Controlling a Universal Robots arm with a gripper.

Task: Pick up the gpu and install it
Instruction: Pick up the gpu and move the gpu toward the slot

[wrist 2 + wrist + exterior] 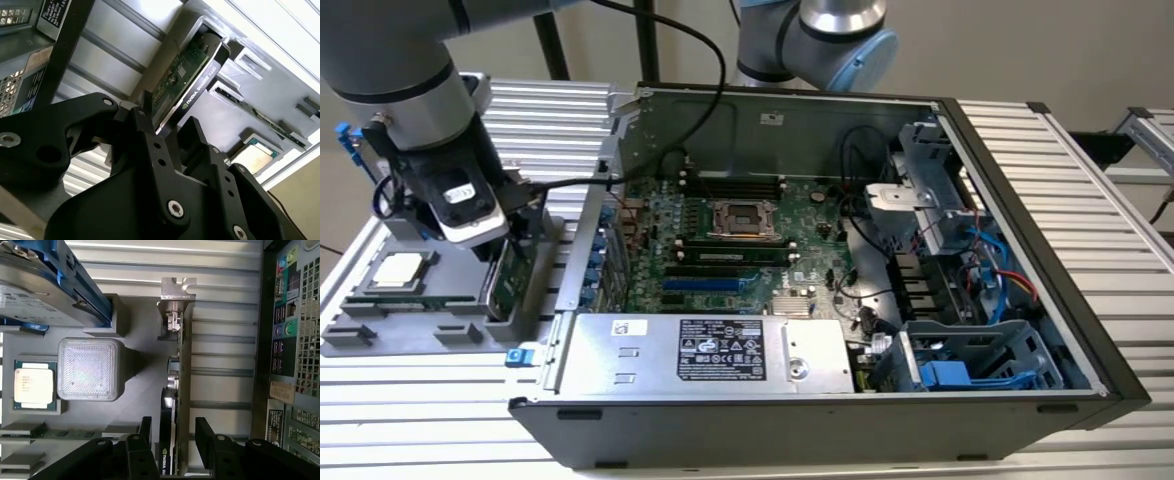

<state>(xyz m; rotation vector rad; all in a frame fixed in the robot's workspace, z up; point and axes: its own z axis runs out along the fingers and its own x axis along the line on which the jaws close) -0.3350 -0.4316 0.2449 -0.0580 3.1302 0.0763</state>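
gpu [175, 380]: stands on its edge in the gray tray [400, 335], at the exterior view's left of the computer case [987, 200].
gripper [174, 422]: low over the gpu's end.
jaws: spread apart, one on each side of the gpu.

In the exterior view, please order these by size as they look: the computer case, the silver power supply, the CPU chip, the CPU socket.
1. computer case
2. power supply
3. CPU socket and CPU chip: they look about alike, so I leave them unranked.
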